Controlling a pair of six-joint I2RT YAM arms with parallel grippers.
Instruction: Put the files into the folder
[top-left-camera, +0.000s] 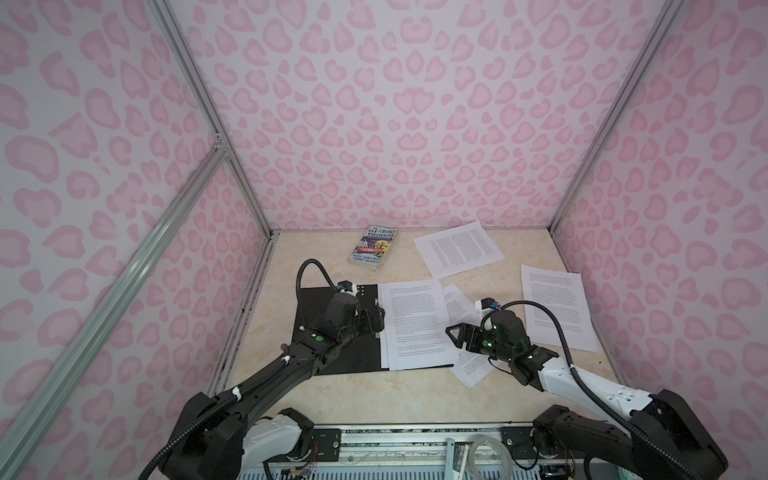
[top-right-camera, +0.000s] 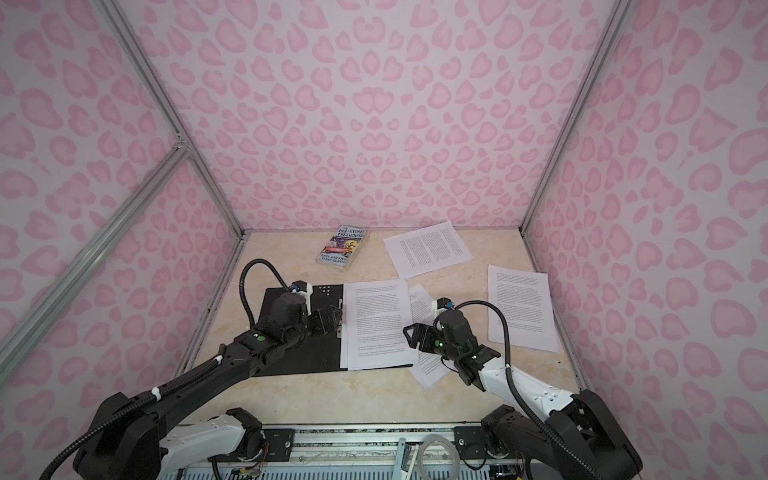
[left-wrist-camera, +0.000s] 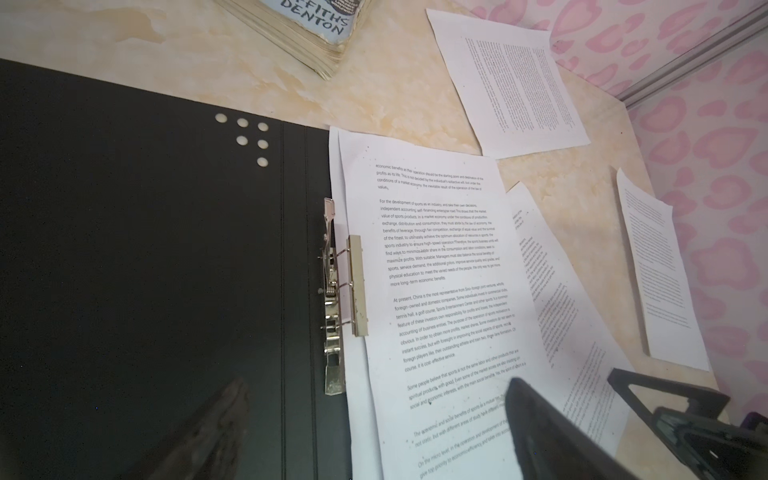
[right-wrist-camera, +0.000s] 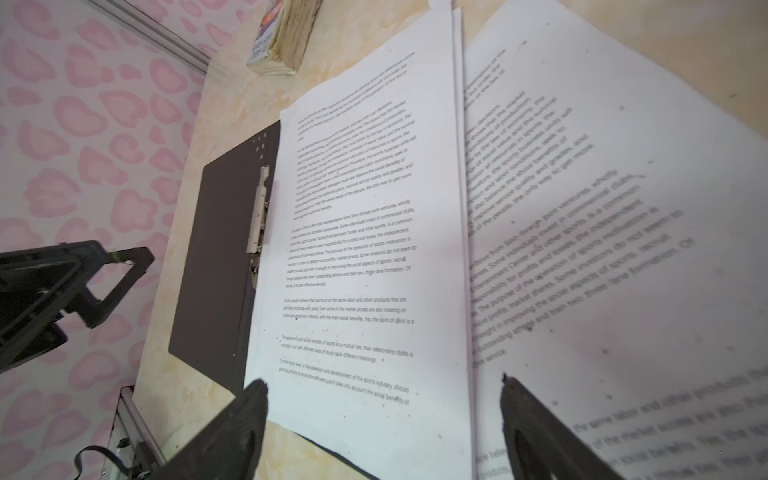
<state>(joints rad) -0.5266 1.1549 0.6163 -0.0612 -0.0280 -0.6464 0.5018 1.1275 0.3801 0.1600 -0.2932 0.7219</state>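
the folder (top-left-camera: 361, 359) lies open and flat on the table (top-left-camera: 374, 395), black inside facing up, left of centre in both top views. a small stack of the files (top-left-camera: 415, 324) rests on its right half, printed side up, the left edge against the metal spine clip (left-wrist-camera: 355, 286), whose bar overlaps the paper's margin; whether the bar presses down cannot be told. the other sheets are off the folder: one (top-left-camera: 473, 370) lies slanted and tucked partly under the stack's right edge, one (top-left-camera: 555, 307) lies near the right wall, and one (top-left-camera: 459, 249) lies at the back. a colourful paperback book (top-left-camera: 373, 248) lies at the back, apart from the folder. the left gripper (left-wrist-camera: 374, 390) hangs above the spine with its jaws spread wide and empty, one finger over the black cover, one over the stack. the right gripper (right-wrist-camera: 382, 382) is low over the stack's right edge, jaws apart, gripping nothing; whether it touches the paper is unclear.
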